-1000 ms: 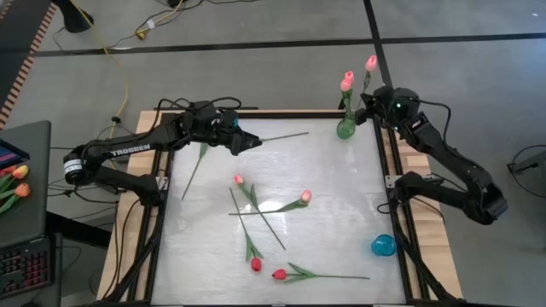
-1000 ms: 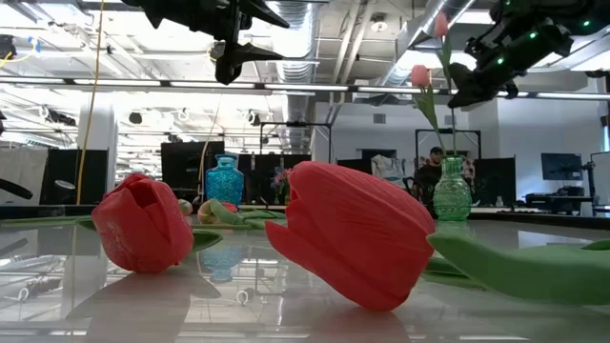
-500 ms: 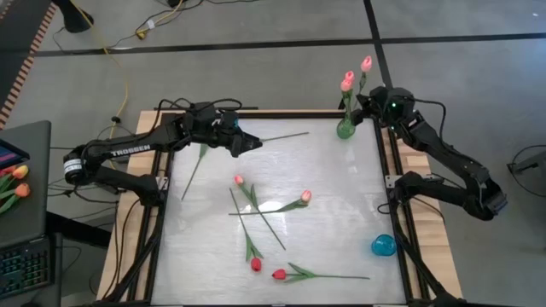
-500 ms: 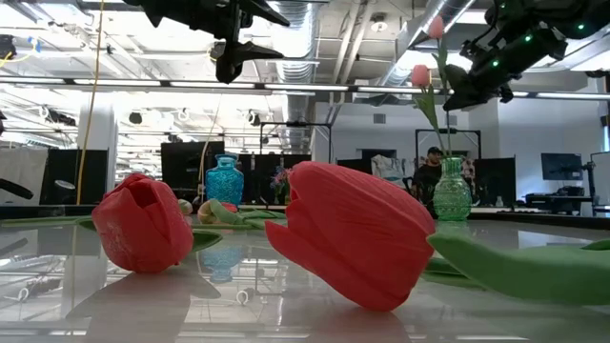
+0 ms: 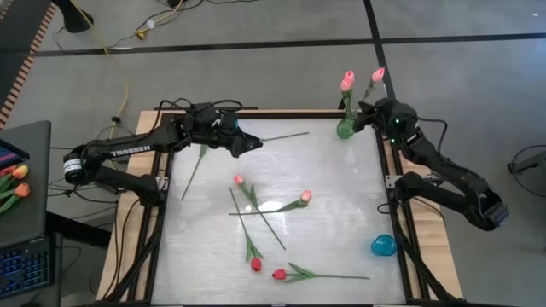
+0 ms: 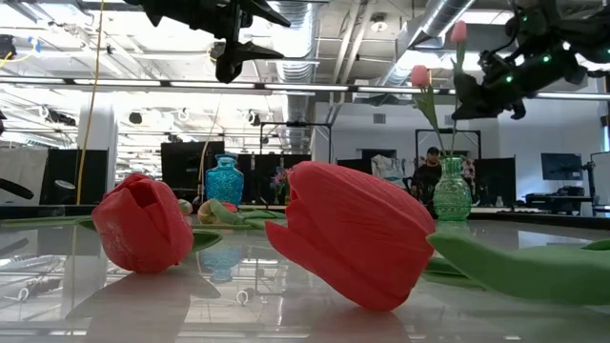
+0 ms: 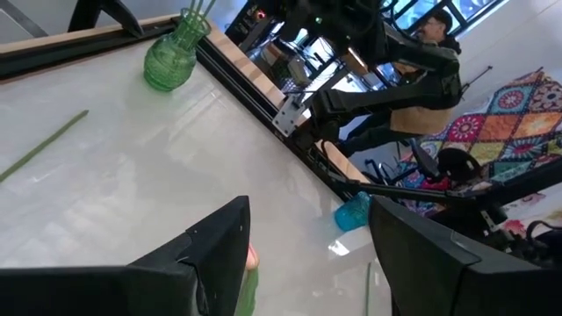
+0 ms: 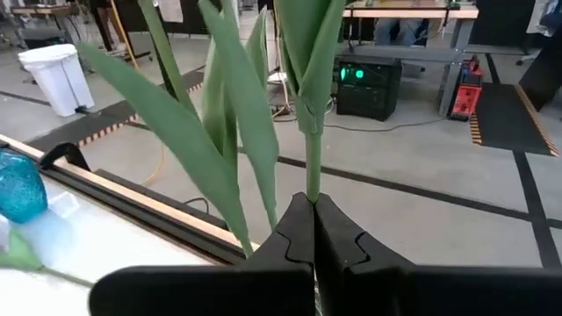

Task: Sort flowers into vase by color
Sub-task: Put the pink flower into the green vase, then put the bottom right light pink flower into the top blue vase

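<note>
A pink tulip (image 5: 378, 75) hangs by its thin stem in the right gripper (image 5: 372, 112), whose fingers are pinched tight on it just below the leaves, as the right wrist view shows; it sits just above and beside the green glass vase (image 5: 345, 129) at the bench's far right corner, where two other pink tulips (image 5: 347, 82) already stand. To seat this one well, the stem's lower end likely has to be lined up over the vase's narrow mouth and lowered straight, avoiding the standing flowers, and let go only once the stem is well inside; whether the tip is already in the neck cannot be told. Four loose tulips (image 5: 256, 205) lie scattered from mid-bench toward the near edge, some pink, two red, and a blue glass vase (image 5: 383, 246) stands near the near right corner. The left gripper (image 5: 247, 143) waits near the far left corner, fingers partly open, with a stem (image 5: 286, 136) lying just beyond it.
</note>
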`<state>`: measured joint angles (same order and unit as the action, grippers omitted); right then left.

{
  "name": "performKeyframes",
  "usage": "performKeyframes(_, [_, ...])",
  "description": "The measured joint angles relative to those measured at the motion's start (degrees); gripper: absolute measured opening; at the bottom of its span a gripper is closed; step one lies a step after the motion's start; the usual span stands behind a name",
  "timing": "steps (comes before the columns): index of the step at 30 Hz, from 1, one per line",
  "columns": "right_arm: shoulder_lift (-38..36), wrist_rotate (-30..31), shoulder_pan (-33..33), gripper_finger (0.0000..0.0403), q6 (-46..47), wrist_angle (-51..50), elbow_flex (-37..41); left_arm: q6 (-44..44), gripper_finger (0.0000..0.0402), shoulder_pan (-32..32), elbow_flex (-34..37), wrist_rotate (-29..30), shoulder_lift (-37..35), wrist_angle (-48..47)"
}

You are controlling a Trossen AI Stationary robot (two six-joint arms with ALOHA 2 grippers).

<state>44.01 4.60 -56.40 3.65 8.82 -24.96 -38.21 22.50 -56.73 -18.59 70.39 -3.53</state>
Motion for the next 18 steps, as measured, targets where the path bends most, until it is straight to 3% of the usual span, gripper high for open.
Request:
performKeyframes(10, [1.41, 0.02, 0.0, 0.0022, 0.91, 2.8, 3.13, -0.16, 0.0219, 0.02, 0.0, -0.02, 0.0, 0.0])
performKeyframes(18, [1.42, 0.44, 0.0, 0.0094, 1.09, 1.82, 3.11, -0.18, 0.0219, 0.02, 0.0, -0.02, 0.0, 0.0])
